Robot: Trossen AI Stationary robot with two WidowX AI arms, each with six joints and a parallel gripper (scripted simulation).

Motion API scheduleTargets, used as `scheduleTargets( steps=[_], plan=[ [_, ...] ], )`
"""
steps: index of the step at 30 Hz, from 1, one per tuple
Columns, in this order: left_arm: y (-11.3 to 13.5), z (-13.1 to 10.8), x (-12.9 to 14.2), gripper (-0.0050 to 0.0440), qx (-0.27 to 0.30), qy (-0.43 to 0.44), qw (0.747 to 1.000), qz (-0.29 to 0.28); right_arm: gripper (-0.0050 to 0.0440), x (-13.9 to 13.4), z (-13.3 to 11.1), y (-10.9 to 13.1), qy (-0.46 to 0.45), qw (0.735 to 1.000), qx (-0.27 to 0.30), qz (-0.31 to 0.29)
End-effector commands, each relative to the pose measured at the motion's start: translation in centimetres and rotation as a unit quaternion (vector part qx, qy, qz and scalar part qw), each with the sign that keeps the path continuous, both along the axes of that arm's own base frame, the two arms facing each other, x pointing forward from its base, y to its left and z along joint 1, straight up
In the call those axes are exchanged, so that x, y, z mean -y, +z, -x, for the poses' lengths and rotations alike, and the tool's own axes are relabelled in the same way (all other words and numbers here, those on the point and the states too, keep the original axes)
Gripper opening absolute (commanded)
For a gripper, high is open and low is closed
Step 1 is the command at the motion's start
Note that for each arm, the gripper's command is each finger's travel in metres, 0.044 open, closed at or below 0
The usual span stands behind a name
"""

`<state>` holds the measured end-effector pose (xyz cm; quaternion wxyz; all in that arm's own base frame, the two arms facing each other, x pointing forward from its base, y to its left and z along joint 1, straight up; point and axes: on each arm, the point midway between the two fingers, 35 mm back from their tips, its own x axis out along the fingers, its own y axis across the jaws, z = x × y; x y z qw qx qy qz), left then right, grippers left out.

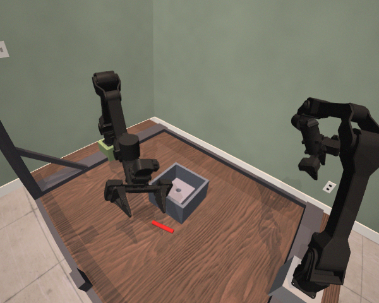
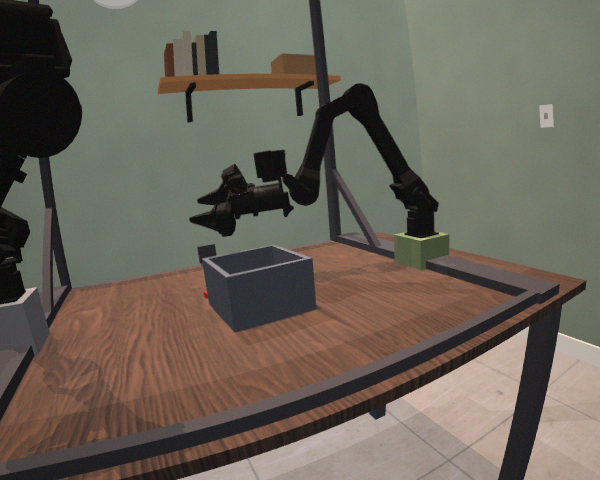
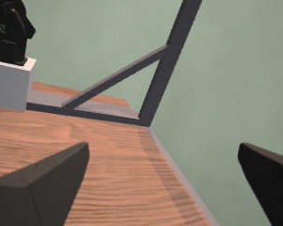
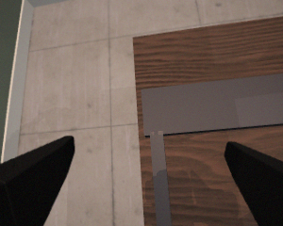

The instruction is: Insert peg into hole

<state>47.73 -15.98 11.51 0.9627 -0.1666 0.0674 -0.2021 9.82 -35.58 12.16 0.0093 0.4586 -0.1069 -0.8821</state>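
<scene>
The red peg (image 1: 162, 226) lies flat on the wooden table, just in front of the open grey box (image 1: 181, 196). A light plate (image 1: 182, 190) with a small hole lies at the box bottom. In the exterior view only the peg's end (image 2: 205, 294) shows behind the box (image 2: 261, 291). My left gripper (image 1: 146, 208) is open wide and empty, hovering above the table beside the box and above the peg; it also shows in the exterior view (image 2: 197, 209) and its own wrist view (image 3: 160, 188). My right gripper (image 1: 310, 171) is open and empty, raised high near the table edge, its fingers in the right wrist view (image 4: 151, 179).
The left arm stands on a green base (image 1: 106, 149) at the far corner. The right arm stands on a grey-white base (image 1: 294, 283). A dark frame post (image 1: 10, 149) with a brace rises at the table's side. A raised grey rim runs round the table.
</scene>
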Motion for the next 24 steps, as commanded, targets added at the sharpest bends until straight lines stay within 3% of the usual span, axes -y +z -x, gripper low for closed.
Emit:
scheduleTargets(
  steps=[1, 19, 24],
  plan=[
    [1.4, -0.2, 0.0, 0.044, 0.015, 0.0, 1.0, 0.004, 0.044, 0.1, -0.1, 1.0, 0.0, 1.0, 0.008, 0.015],
    [1.4, -0.2, 0.0, 0.044, 0.015, 0.0, 1.0, 0.004, 0.044, 0.1, -0.1, 1.0, 0.0, 1.0, 0.008, 0.015],
    [1.9, -1.1, -0.9, 0.044, 0.002, 0.016, 1.0, -0.015, 0.044, -0.7, -2.1, 1.1, 0.06, 0.998, 0.024, -0.004]
  ],
)
